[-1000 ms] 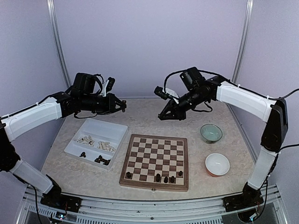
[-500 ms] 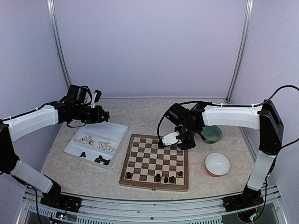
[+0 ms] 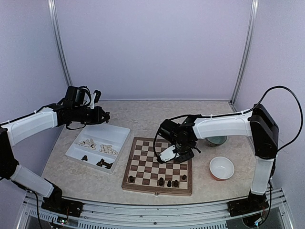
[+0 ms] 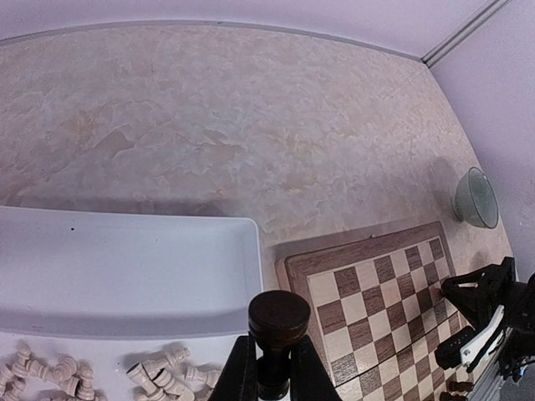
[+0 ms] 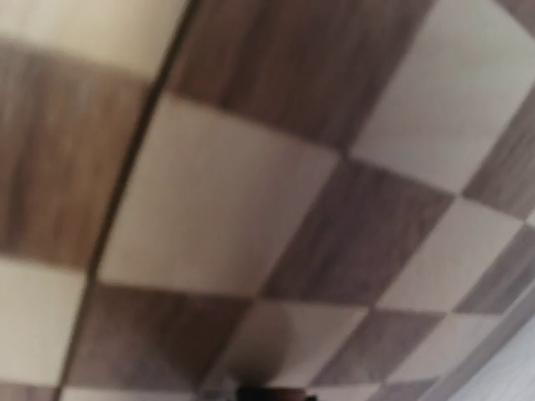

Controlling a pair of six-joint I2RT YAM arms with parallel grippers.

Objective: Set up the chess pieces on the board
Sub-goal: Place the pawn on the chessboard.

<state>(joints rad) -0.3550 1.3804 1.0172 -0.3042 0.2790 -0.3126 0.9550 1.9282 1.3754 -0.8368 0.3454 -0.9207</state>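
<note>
- At the near edge of the table (image 3: 81,180): board (image 3: 148,161), lying flat, clasp (image 3: 157,193) on the near border.
- On the two nearest rows of the board: five dark pieces (image 3: 161,181), upright, one by the left corner and four toward the right.
- Right of the board, apart from it: white bowl (image 3: 221,168), upright.
- Left of the board, just beside it: tray (image 3: 75,149), set at an angle to the board.
- Inside the tray: pale pieces (image 3: 108,149) lying in two loose clusters; nearer the arms, a few more dark ones.
- Over the middle of the board, low and right of centre: right gripper (image 3: 166,156), pointing down. Wrist view blurred and filled with checks, a dark shape at its lower edge. Jaw state: cannot tell.
- Past the far right corner of the board, partly hidden behind the right arm: green bowl (image 3: 217,141).
- Above the far edge of the tray, well clear of the board: left gripper (image 3: 104,116), jaws clamped on a dark piece (image 4: 278,322), round head uppermost between the fingers (image 4: 242,372), lifted off the tray.
</note>
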